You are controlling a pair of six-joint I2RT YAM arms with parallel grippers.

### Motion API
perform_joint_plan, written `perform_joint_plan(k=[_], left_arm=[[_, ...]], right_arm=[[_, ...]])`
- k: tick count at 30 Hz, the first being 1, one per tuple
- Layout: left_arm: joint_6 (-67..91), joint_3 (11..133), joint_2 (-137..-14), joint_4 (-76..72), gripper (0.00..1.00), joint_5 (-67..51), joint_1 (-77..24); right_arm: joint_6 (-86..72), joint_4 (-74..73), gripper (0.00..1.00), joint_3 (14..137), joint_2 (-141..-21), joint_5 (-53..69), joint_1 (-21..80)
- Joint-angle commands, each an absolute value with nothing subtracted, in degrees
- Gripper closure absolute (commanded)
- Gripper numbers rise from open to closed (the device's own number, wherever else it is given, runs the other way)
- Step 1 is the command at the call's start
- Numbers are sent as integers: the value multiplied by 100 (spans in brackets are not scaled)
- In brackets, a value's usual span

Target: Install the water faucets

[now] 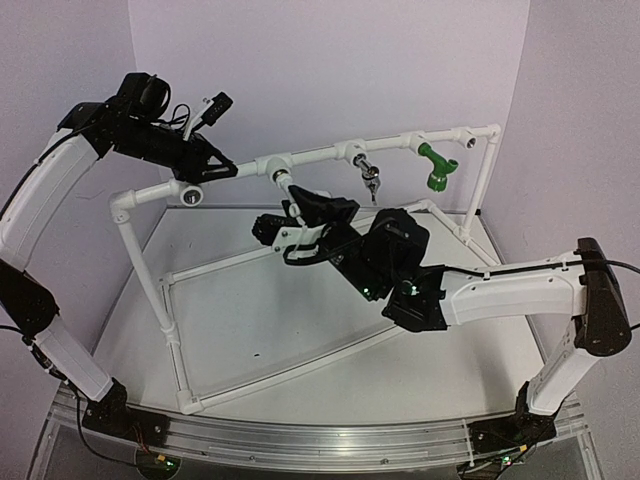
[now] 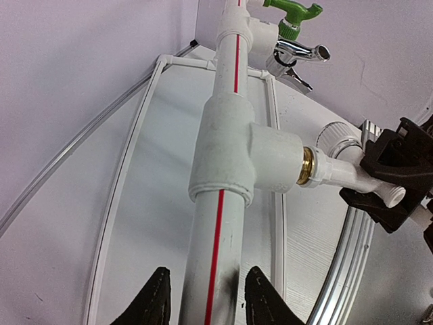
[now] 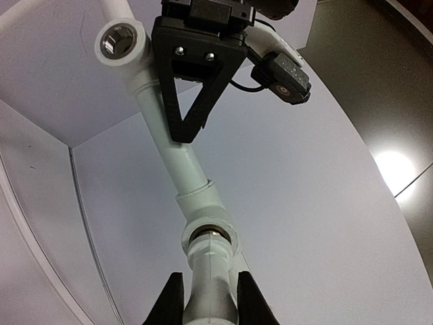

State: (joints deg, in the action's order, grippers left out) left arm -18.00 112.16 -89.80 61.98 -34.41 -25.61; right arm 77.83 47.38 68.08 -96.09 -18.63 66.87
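Inventory, as I see it from the remote station:

1. White faucet (image 2: 342, 168): its brass thread (image 2: 308, 168) sits at the mouth of a tee fitting (image 2: 230, 156) on the top rail (image 2: 215, 230) of the white pipe frame. I cannot tell how far in the thread goes.
2. Right tool (image 3: 211, 301): both fingers are pressed against the white faucet's body from below, a firm grip with no gap showing.
3. Left tool (image 2: 206, 301): its fingers are closed around the red-striped top rail just beside the tee, and it holds the pipe itself, not a faucet.
4. Chrome faucet (image 1: 370, 178): hangs from the next fitting along the rail, to the right in the overhead view.
5. Green faucet (image 1: 437, 167): hangs from a fitting further right, near the frame's corner post.
6. Open socket fitting (image 1: 190, 193): sits on the rail left of the left tool, with its round mouth facing forward.
7. Counter (image 1: 250, 340): a white surface that carries the frame's base rails.
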Motion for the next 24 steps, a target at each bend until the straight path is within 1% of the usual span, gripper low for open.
perform_joint_plan(k=[1,5,12,24], left_arm=[[-1698,10794,-9443,7503,64,-3549,-2751],[-1691,10772,-9417,7494,64,-3546,-2751],[-1683,10757,-9398,7475,64,-3537,-2759],[-1718,10883,-9475,7551,64,-3542,-2759]], right_arm=[[7873,4926,100,7155,-9550,-2025,6618],[7916,4880,100,7400,-9695,-2078,6631],[7835,4814,100,7424,-9747,-2013,6724],[6599,4868,100,7617,-9902,-2597,6723]])
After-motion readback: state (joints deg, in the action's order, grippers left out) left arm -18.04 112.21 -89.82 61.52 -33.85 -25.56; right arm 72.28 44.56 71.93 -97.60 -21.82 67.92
